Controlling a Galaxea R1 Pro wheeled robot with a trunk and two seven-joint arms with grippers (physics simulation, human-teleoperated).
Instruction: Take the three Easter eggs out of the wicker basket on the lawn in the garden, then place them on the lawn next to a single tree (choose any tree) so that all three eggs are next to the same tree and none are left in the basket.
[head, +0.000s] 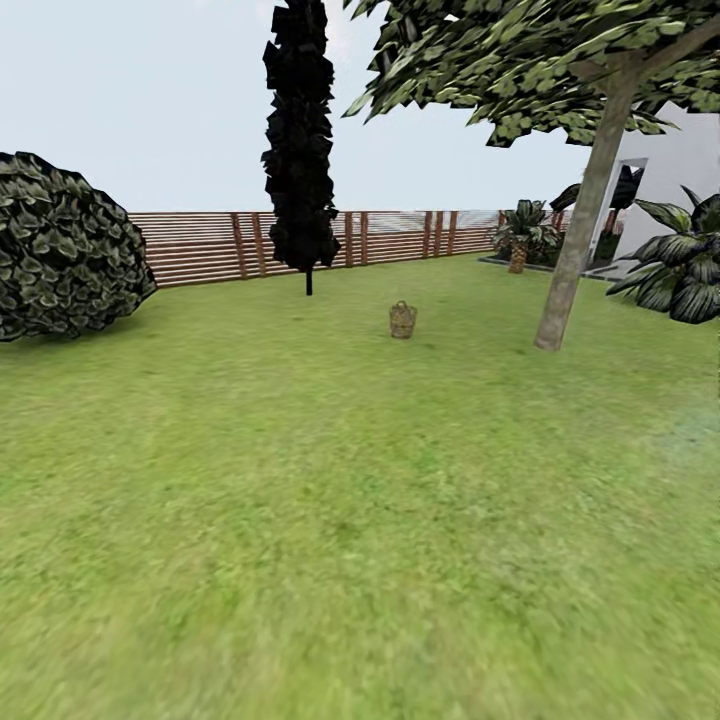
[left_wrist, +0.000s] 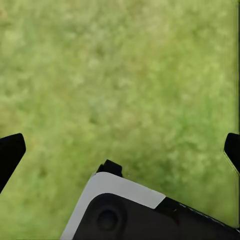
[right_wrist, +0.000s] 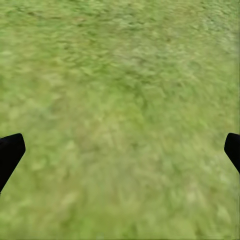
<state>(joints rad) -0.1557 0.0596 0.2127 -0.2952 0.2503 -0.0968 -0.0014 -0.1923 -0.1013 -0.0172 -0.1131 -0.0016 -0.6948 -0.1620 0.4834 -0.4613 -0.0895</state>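
Head view: basket (head: 402, 320) stands far off on the lawn (head: 330, 500), well apart from the tree (head: 580, 230); eggs too small to tell. Left pincer (left_wrist: 120, 150) and right pincer (right_wrist: 120, 150) hang spread over grass.

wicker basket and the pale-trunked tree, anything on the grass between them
Nothing: in the head view only bare lawn separates the wicker basket from the tree.
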